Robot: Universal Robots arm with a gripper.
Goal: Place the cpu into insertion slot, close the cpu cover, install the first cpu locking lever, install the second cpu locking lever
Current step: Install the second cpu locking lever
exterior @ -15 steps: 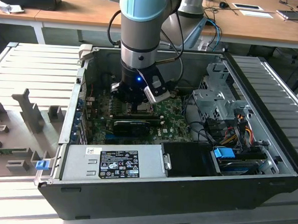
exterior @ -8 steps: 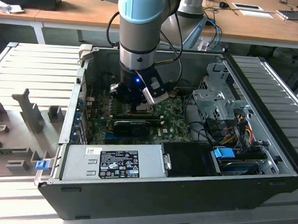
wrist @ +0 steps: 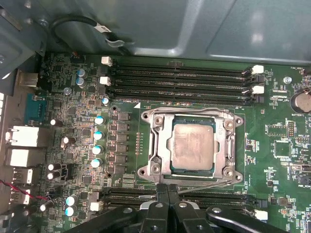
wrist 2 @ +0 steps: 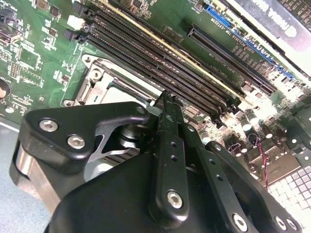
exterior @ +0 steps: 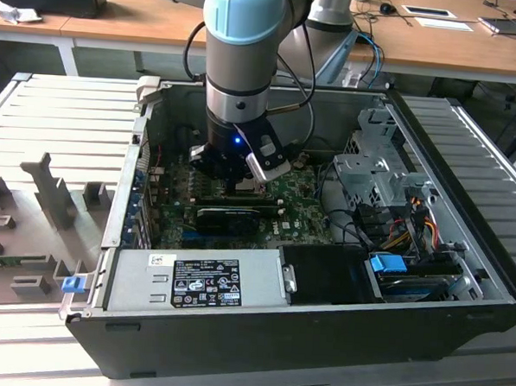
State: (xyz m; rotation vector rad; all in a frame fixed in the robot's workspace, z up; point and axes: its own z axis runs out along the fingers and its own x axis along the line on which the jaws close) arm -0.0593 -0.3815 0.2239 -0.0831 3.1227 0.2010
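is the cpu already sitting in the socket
Yes, in the first wrist view the cpu lies flat inside the insertion slot, its grey metal top showing through the cpu cover.

Green circuit board (wrist: 73,160) dotted with pale teal capacitor tops (wrist: 98,120) and black chips. Long black memory slots (wrist: 180,82) with white end clips (wrist: 257,69). Dull grey metal top on the cpu (wrist: 193,145), framed by the silvery-grey cpu cover (wrist: 228,145). Matte black gripper (wrist 2: 167,104) studded with silver screws. Light blue and silver-grey arm (exterior: 244,37), small blue light near its wrist. Dark grey computer case (exterior: 320,335); blue tab (exterior: 388,264) inside.
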